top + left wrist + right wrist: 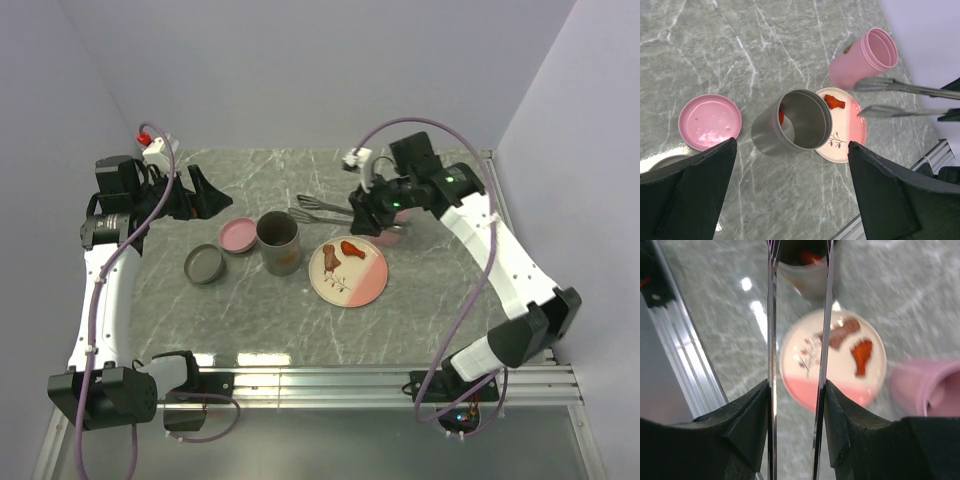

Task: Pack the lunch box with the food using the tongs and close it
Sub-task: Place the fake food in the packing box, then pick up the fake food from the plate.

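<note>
Two toy food pieces, a brown chunk and a red drumstick shape, lie on a round cream-and-pink plate.
Right gripper clamps long silver metal tongs, tips apart near the plate; left gripper gapes empty. Smooth tips could drop a piece, or knock over the tall grey metal canister beside the plate. No legible writing.

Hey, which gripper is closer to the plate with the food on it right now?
Right. The right gripper, holding the tongs, hangs by the plate's far edge; the left gripper is off beyond the grey container.
</note>
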{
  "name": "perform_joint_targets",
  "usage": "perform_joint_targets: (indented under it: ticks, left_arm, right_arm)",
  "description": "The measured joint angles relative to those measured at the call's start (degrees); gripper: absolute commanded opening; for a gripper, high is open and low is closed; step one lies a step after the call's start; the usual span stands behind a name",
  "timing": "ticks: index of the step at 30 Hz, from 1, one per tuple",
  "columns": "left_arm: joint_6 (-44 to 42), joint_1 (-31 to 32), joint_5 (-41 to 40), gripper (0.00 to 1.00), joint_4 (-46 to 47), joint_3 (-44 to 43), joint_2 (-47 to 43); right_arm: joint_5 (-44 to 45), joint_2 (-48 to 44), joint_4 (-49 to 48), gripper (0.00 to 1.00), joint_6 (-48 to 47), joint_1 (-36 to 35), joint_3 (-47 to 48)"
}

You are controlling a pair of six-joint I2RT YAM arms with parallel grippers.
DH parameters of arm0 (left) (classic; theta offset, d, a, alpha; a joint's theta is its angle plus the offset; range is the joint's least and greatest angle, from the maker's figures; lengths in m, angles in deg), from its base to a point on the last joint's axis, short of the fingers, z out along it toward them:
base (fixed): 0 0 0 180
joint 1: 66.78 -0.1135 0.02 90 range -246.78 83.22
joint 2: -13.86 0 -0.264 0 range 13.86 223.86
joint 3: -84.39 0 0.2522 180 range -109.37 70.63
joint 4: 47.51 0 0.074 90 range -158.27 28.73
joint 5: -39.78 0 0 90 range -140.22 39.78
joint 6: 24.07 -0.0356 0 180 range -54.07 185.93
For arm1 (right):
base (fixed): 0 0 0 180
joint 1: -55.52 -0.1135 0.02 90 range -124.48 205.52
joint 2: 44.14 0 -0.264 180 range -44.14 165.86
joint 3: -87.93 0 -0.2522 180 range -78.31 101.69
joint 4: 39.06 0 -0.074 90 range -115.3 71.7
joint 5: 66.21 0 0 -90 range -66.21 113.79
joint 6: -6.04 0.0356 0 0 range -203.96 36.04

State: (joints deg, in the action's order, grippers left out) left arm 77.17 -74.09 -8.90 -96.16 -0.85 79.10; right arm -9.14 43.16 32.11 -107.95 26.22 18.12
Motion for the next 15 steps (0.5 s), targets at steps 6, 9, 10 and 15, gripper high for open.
perform_joint_targets:
  ticks: [6, 9, 10, 15]
  left_arm:
    - [0.0, 0.0, 1.6, 0.99, 0.3, 0.0, -0.3]
    - [0.0, 0.0, 2.0, 0.99, 0.3, 0.0, -0.3]
    - [-0.1, 0.0, 2.3, 0.99, 0.3, 0.0, -0.3]
    - [-0.2, 0.0, 3.0, 0.99, 0.3, 0.0, -0.3]
  right_arm:
    - [2.3, -6.7, 2.5, 0.51, -4.3, 7.5, -6.6]
    - [4.5, -8.1, 3.5, 0.51, -7.0, 9.8, -11.3]
    - [5.0, -8.1, 3.4, 0.51, -7.5, 10.4, -12.7]
    - [8.8, -7.5, 3.1, 0.51, -10.3, 11.3, -19.7]
